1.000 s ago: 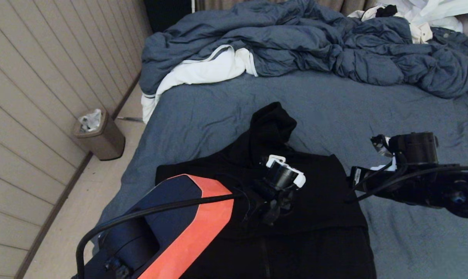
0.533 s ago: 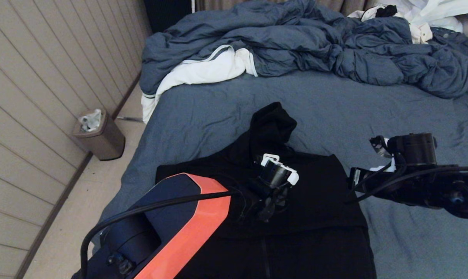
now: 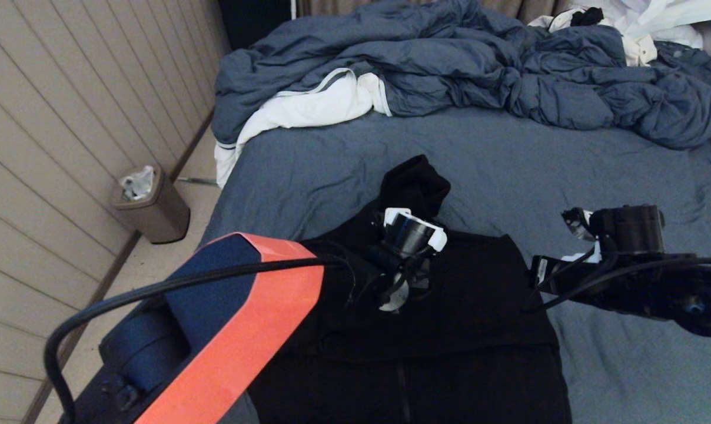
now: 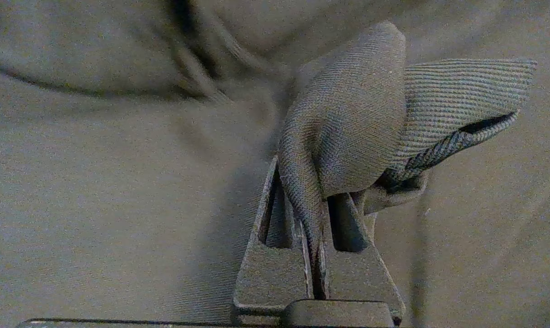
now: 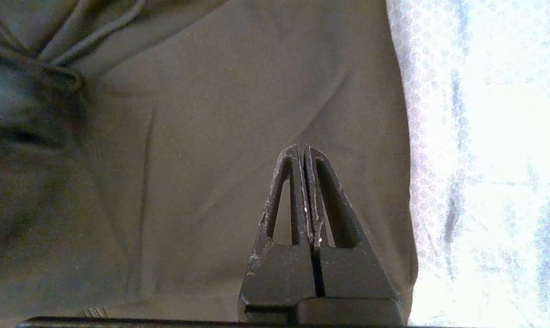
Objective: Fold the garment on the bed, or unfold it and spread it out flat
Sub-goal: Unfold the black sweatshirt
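The black hooded garment (image 3: 485,306) lies on the blue-grey bed (image 3: 308,171), near the front edge, its hood (image 3: 414,182) pointing away from me. My left gripper (image 3: 395,293) hangs over the chest just below the hood. It is shut on a pinched-up fold of the garment (image 4: 348,118), which stands between its jaws (image 4: 312,205). My right gripper (image 3: 537,275) hovers at the garment's right edge. It is shut and empty (image 5: 303,150), over flat black fabric (image 5: 202,146) beside the sheet (image 5: 484,136).
A rumpled blue-grey duvet (image 3: 449,65) with white lining fills the far end of the bed, with white clothing (image 3: 644,23) at the far right. A brown waste bin (image 3: 152,206) stands on the floor by the panelled wall on the left.
My left gripper has closed on a fold of the garment and moved up and away from me, toward the hood. The right arm has stayed put.
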